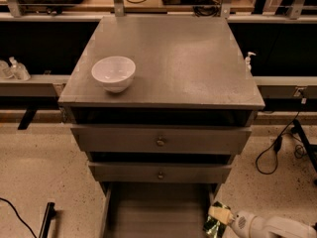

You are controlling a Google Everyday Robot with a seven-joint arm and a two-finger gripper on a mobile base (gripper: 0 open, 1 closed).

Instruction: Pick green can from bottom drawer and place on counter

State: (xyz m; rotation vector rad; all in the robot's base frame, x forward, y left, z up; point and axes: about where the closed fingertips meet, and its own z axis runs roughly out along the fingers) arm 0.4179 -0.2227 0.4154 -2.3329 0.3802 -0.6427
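Observation:
The bottom drawer [148,212] is pulled open below the two shallower drawers, and its grey floor looks bare. My gripper [218,217] reaches in from the lower right, at the drawer's right wall. Its pale fingers [221,213] are closed around the shiny green can [213,226], which sits tilted at the drawer's right edge near the bottom of the view. The counter [183,58] is the broad grey top of the cabinet, above and behind the gripper.
A white bowl [113,73] stands on the counter's front left. A small clear pump bottle [249,61] stands at the counter's right edge. Two knobbed drawers [160,141] are closed. Cables [275,150] lie on the floor at right. A wooden bench runs behind.

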